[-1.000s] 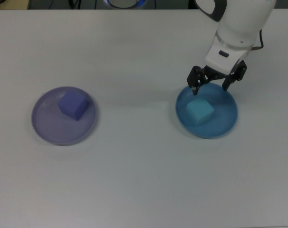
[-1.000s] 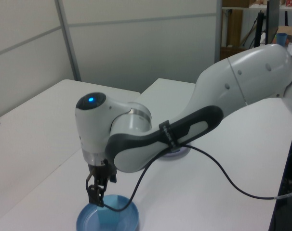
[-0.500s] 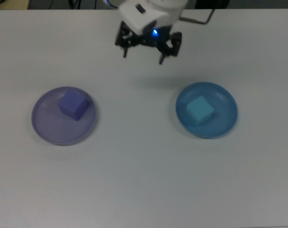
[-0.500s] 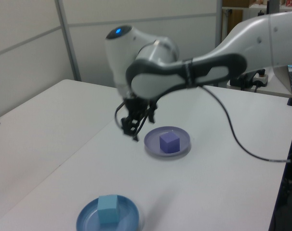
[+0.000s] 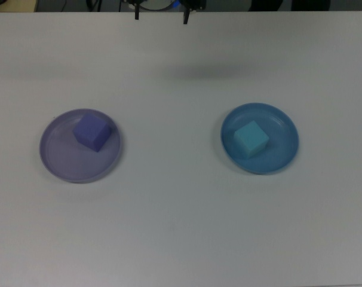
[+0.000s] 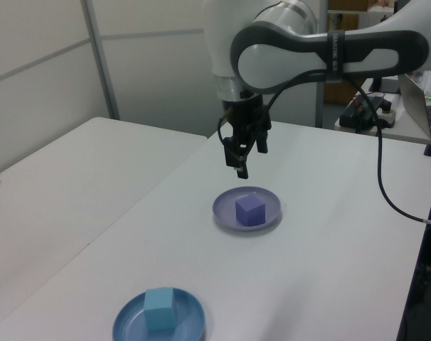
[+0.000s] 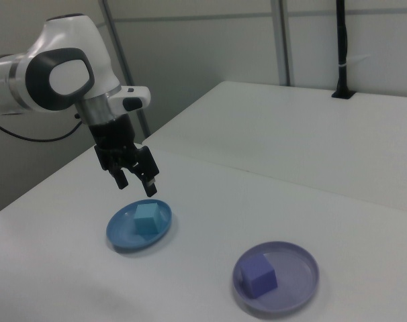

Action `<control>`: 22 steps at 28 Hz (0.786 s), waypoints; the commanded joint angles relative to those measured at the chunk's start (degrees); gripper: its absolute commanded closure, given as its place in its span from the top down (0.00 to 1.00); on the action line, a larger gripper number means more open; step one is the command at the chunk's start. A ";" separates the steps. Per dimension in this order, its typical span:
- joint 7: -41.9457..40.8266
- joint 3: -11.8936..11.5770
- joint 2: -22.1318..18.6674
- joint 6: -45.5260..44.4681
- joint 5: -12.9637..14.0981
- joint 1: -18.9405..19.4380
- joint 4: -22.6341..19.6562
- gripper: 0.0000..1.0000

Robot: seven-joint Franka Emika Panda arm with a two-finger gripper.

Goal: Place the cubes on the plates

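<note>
White tabletop (image 5: 181,227) spreads under me, with pale panelled walls behind it in the left view and the right view. Both cubes sit on plates, well apart from my fingers. In the top view the purple cube (image 5: 92,132) rests on the lavender plate (image 5: 61,161) toward the top view's left, and the cyan cube (image 5: 251,139) rests on the blue plate (image 5: 285,149) toward the top view's right; the two plates are well apart from each other. My gripper (image 6: 241,154) hangs in the air above the table with nothing between its fingers, which are spread apart. In the left view it hovers above and behind the lavender plate (image 6: 226,210), clear of the purple cube (image 6: 249,209), while the cyan cube (image 6: 159,308) on the blue plate (image 6: 190,325) lies much nearer the camera. In the right view my gripper (image 7: 136,178) shows above the table just beyond the blue plate (image 7: 119,235), and the cyan cube (image 7: 147,219) lies below my fingertips, not touching them. In the top view only my two fingertips (image 5: 185,18) poke in at the upper edge. My wrist points straight down, and the white arm (image 6: 329,50) reaches in level from the left view's right, a black cable (image 6: 386,192) drooping from it
</note>
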 commanded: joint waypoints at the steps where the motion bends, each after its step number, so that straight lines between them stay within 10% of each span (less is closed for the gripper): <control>1: -1.64 -0.19 -1.28 2.80 1.78 -2.70 -1.96 1.00; 22: -4.18 -0.36 -0.84 5.17 7.76 -6.04 -1.79 1.00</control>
